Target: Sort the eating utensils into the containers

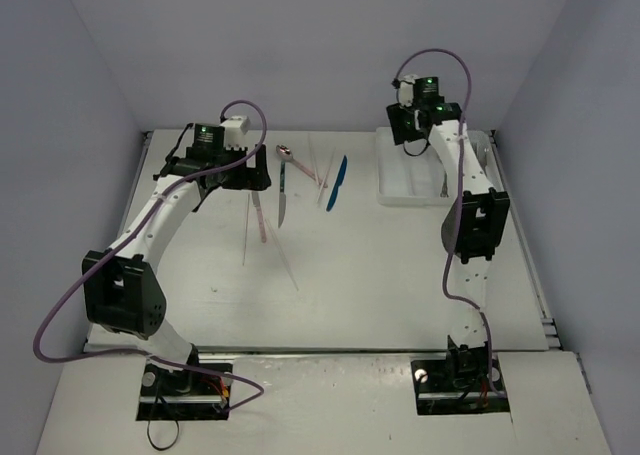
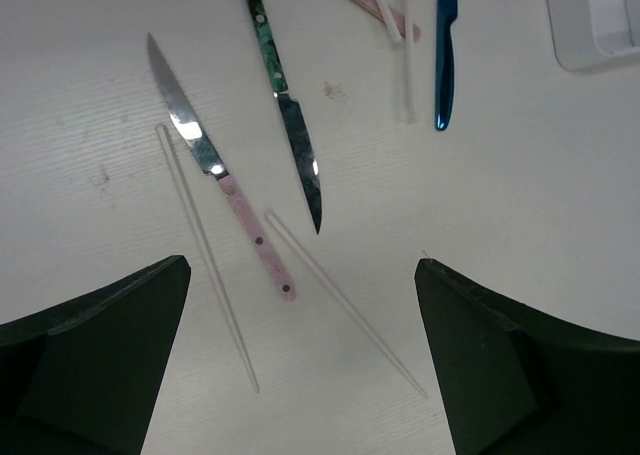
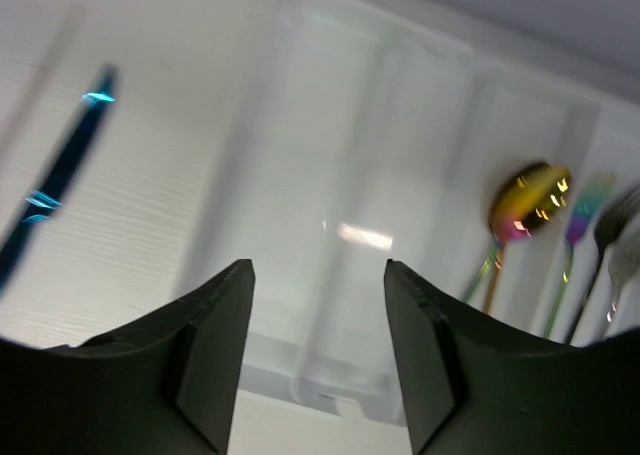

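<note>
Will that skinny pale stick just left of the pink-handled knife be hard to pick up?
Probably tricky. The stick lies flat on the table and looks very thin, so a grab may slide past it. It looks light and may skid or roll if nudged. So slim, it might bend a little.

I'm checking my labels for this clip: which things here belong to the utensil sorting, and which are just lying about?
Job: pink-handled knife, teal-handled knife, blue knife, pale sticks, white tray, gold spoon and forks already in it.
Not part of it: table, purple cables on the arms.
</note>
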